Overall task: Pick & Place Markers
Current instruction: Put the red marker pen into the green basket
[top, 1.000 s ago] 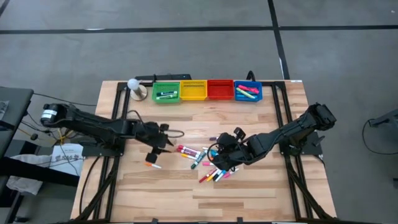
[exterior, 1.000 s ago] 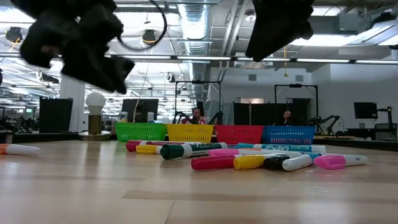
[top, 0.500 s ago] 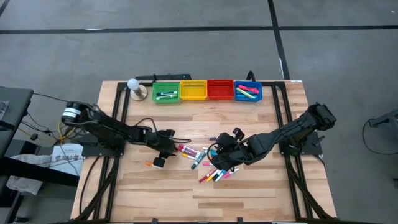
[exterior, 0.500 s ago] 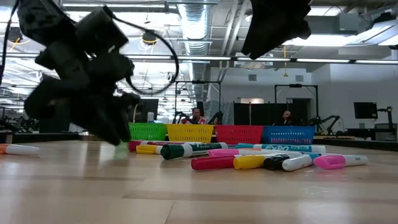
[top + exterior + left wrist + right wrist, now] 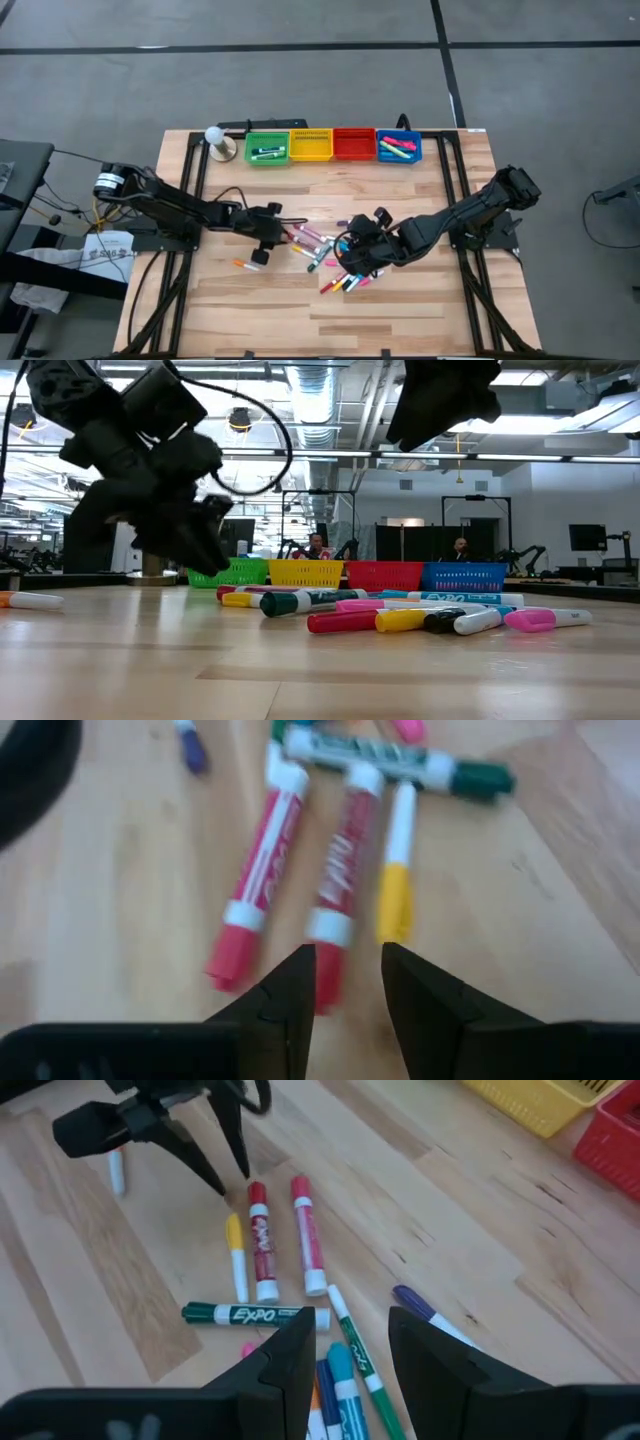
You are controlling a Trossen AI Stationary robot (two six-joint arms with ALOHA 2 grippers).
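a: left gripper [image 5: 347,982] hovers, fingers slightly apart and empty, just short of the red marker [image 5: 341,870] in the mid-table pile.

b: light, rigid, slick and prone to rolling; i'd pinch mid-barrel. right gripper [image 5: 350,1342] waits parted, empty.

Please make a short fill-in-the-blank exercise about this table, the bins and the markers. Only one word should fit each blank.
1. At the far edge of the table, the bin between the green bin and the red bin is ____.
2. The red bin holds ____ markers.
3. In the left wrist view, the left end effector points at a red marker lying beside a ____ marker on its right.

Missing words: yellow; no; yellow
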